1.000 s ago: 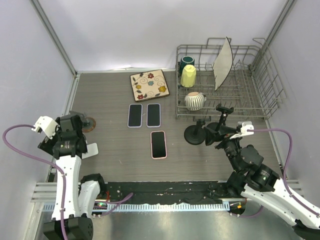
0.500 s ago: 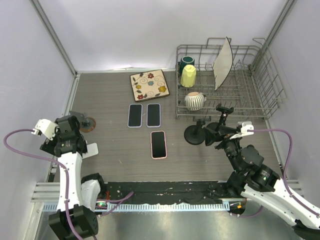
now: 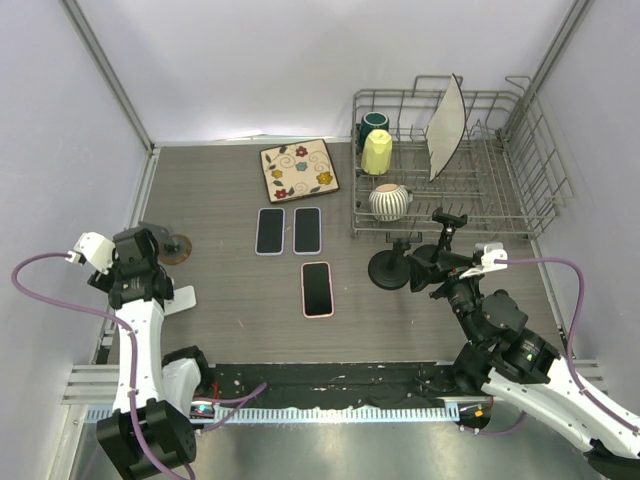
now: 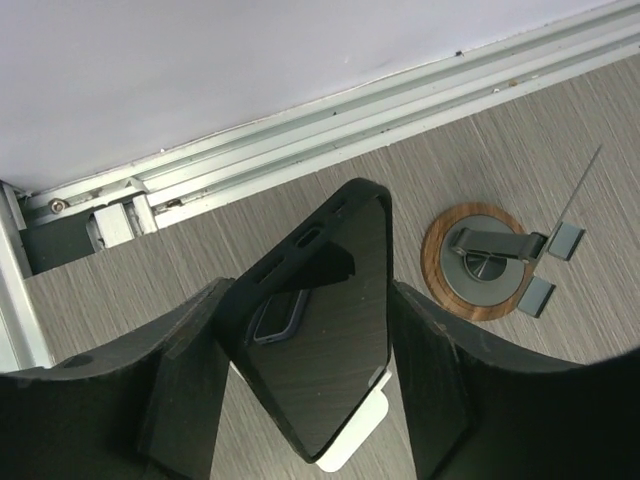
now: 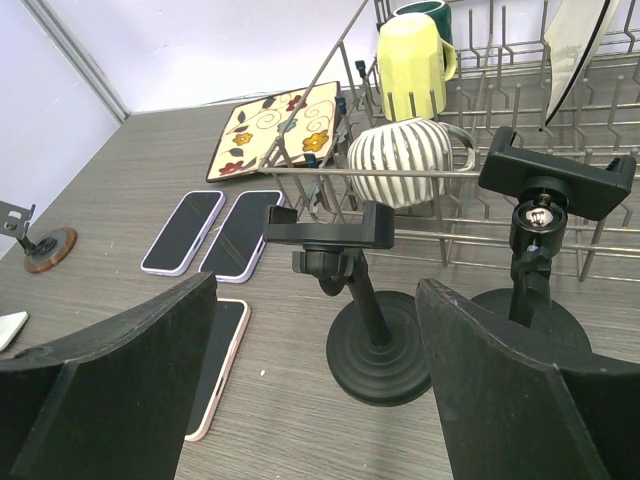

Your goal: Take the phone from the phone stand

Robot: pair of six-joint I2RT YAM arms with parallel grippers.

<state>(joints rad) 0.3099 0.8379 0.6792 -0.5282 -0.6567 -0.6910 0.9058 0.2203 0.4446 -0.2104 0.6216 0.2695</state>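
A phone (image 4: 322, 330) in a black case leans on a white phone stand (image 4: 352, 440) by the table's left edge. In the left wrist view my left gripper (image 4: 305, 335) straddles it, and both fingers are closing toward the phone's side edges. From above, the left gripper (image 3: 137, 272) hides the phone, and only the white phone stand (image 3: 181, 298) shows beside it. My right gripper (image 5: 315, 340) is open and holds nothing. It hovers just short of two empty black clamp stands (image 5: 372, 345), near the right gripper (image 3: 421, 268) in the top view.
A small stand on a round wooden base (image 4: 487, 262) sits just beyond the phone. Three phones (image 3: 316, 288) lie flat mid-table, near a floral mat (image 3: 299, 170). A dish rack (image 3: 455, 175) with cups and a plate stands at the back right. A metal rail (image 4: 330, 110) runs along the left wall.
The left arm has shifted slightly toward the white stand. Its jaws have narrowed from wide open toward the phone's edges. The right arm has not moved.
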